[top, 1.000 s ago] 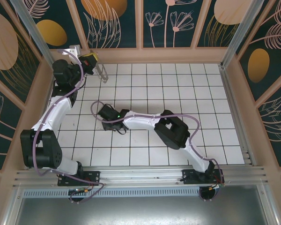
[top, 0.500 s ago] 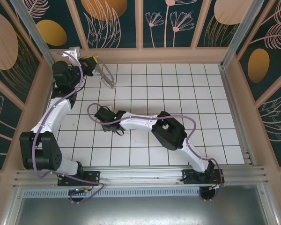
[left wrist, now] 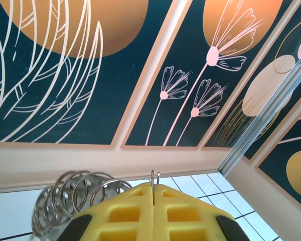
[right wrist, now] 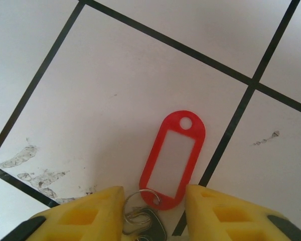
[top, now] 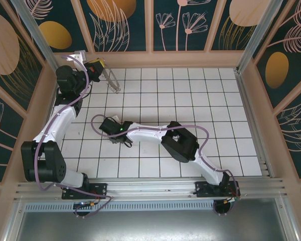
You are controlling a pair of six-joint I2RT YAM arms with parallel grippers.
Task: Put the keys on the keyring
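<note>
While the keys lie flat on the white tiled tabletop, red oval head pointing away and small ring with silvery blades nearest the camera, the right gripper stands over them. Its jaws are partly open, one yellow pad on each side of the small ring, with neither seen to touch it; nothing is held yet. From above, this gripper sits left of centre on the tabletop.

Well apart, at the far left corner, the left gripper carries the keyring clear of the tiles. Its jaws are fully closed, with a thin wire loop pinched between the pads and the coiled rings standing off to one side.

Step in hand, as judged: grasping the keys. Good practice would be to descend until the pads nearly meet the tiles and close squarely on the metal ring and blades rather than the smooth tag. The red head should be left projecting and unobstructed for presentation to the keyring.
</note>
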